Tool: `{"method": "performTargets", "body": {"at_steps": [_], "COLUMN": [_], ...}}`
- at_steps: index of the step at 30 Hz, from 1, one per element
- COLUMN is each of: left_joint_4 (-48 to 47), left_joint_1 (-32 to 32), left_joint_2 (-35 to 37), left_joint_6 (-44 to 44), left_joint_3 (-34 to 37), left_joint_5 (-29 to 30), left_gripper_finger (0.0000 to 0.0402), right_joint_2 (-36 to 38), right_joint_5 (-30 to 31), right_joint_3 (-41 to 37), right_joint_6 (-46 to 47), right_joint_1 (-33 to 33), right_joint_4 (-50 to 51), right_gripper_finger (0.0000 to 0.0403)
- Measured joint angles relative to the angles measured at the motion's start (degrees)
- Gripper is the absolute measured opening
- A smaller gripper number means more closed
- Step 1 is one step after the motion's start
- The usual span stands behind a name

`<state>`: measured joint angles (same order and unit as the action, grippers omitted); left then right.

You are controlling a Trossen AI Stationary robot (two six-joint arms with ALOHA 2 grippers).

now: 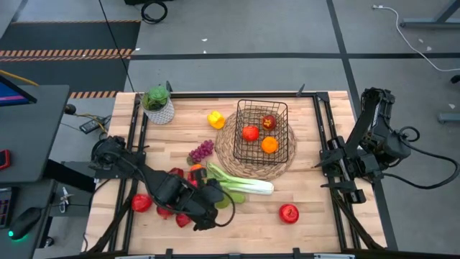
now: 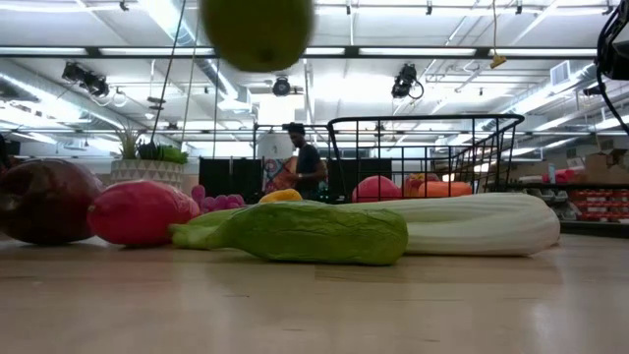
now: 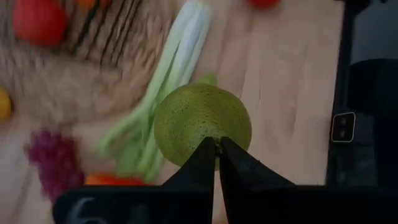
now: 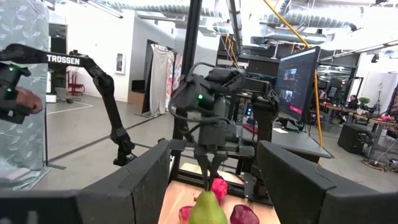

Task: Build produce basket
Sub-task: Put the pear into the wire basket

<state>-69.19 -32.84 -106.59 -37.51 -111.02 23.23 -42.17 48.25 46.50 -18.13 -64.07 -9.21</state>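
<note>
My left gripper (image 3: 217,146), fingers pinched together on the stem of a green pear (image 3: 202,124), hangs the fruit over the front-left of the table so it clears the leek (image 1: 241,181), whose long axis runs left to right with its pale end toward the right. Mid-table, the basket (image 1: 261,131) sits upright on a woven mat (image 1: 228,144), its open top ready for loading. My right gripper (image 4: 211,180), fingers spread and empty, waits at the table's right edge.
</note>
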Motion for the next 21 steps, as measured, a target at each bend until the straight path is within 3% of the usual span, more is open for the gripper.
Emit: {"method": "performTargets", "body": {"at_steps": [6, 10, 17, 21], "left_joint_4": [6.06, 5.87, 5.92, 5.95], "left_joint_1": [0.14, 0.31, 0.54, 1.94], "left_joint_2": [-0.31, -0.3, -0.3, -0.3], "left_joint_6": [17.25, 26.24, 49.65, 56.13], "left_joint_3": [-0.03, -0.02, -0.02, -0.02], "left_joint_5": [4.28, 7.19, 8.75, 12.1], "left_gripper_finger": [0.0015, 0.0016, 0.0019, 0.0022], "right_joint_2": [0.0, 0.0, 0.0, 0.0], "right_joint_5": [0.02, 0.02, 0.02, 0.02], "right_joint_3": [0.0, 0.0, 0.0, 0.0], "right_joint_6": [-0.02, -0.02, 1.65, 1.83], "right_joint_1": [0.02, 0.01, 0.02, 0.02], "right_joint_4": [0.26, 0.34, 2.27, 2.6], "right_gripper_finger": [0.0247, 0.0247, 0.0247, 0.0247]}}
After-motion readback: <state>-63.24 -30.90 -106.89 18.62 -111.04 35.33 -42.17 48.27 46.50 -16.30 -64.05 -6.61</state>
